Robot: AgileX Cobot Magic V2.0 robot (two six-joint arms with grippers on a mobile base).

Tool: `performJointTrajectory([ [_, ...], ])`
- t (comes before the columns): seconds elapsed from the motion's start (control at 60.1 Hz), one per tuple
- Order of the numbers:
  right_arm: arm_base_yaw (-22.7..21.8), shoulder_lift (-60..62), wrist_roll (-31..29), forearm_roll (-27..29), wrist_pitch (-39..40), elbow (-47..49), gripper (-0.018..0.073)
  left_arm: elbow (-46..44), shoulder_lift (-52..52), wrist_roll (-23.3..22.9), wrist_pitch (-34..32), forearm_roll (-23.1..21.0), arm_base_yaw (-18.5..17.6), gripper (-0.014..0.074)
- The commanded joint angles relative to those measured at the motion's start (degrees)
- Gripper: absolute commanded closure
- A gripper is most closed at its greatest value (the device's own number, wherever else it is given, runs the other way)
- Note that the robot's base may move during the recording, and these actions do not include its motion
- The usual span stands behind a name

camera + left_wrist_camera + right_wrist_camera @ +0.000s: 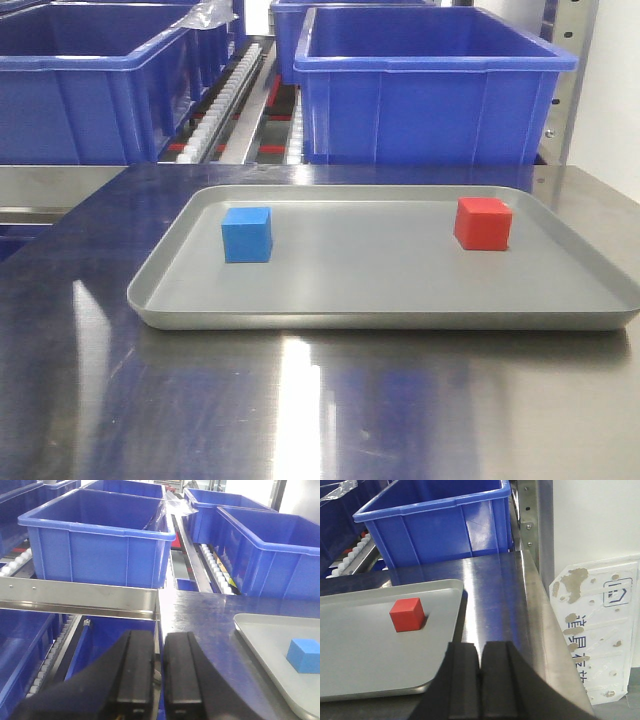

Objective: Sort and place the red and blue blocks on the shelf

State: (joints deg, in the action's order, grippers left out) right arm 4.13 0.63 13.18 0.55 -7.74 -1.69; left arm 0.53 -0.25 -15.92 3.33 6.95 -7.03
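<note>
On the tray (380,300), the blue block (247,234) lies forward-right of the left gripper (159,637), the red block (483,222) forward-left of the right gripper (480,647); each arm is nearer its own. The left jaws are partly open, the right nearly shut, both empty.

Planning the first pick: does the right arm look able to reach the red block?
Probably yes: the red block sits uncovered on the tray, ahead-left of the nearly shut right gripper, nothing between them.
</note>
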Motion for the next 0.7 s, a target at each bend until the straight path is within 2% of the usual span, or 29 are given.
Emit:
performJointTrajectory([
  [0.0, -0.39, 1.03, -0.39, -0.55, 5.16, 1.10, 0.0487, 2.07, -1.04, -0.08, -4.50, -0.43, 0.03, 0.0396],
  [0.683, -0.39, 1.03, -0.39, -0.55, 5.16, 1.10, 0.0487, 2.07, -1.04, -0.08, -4.50, -0.43, 0.03, 0.0397],
])
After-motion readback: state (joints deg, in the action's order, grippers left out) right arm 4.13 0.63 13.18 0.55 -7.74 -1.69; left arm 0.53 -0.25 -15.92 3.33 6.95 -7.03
